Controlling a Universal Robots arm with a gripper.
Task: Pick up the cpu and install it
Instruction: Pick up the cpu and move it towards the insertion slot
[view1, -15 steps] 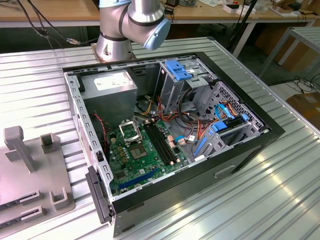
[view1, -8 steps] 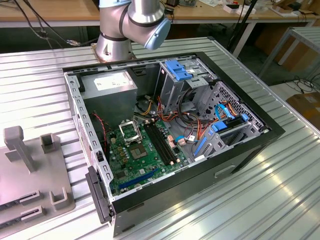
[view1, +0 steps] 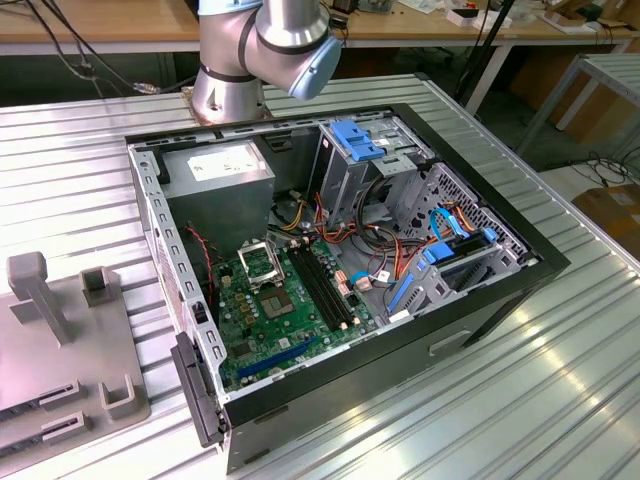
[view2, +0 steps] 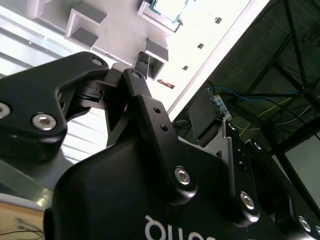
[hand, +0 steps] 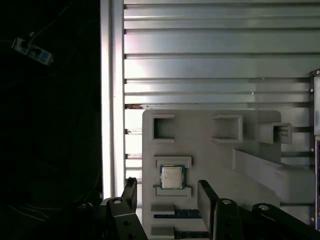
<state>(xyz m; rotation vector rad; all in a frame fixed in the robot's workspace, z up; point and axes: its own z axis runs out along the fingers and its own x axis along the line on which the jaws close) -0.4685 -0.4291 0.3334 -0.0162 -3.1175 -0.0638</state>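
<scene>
The cpu lies in its grey holder; the hand hovers part open, apparently empty, so pickup and installing remain

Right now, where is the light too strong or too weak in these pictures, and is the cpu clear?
First wrist view: the cpu on the grey tray is evenly lit and clear; the area beyond the table edge is almost black. Second wrist view: a strip beside the cpu is washed out white. Exterior view: the ribs of the table show bright glare.
</scene>
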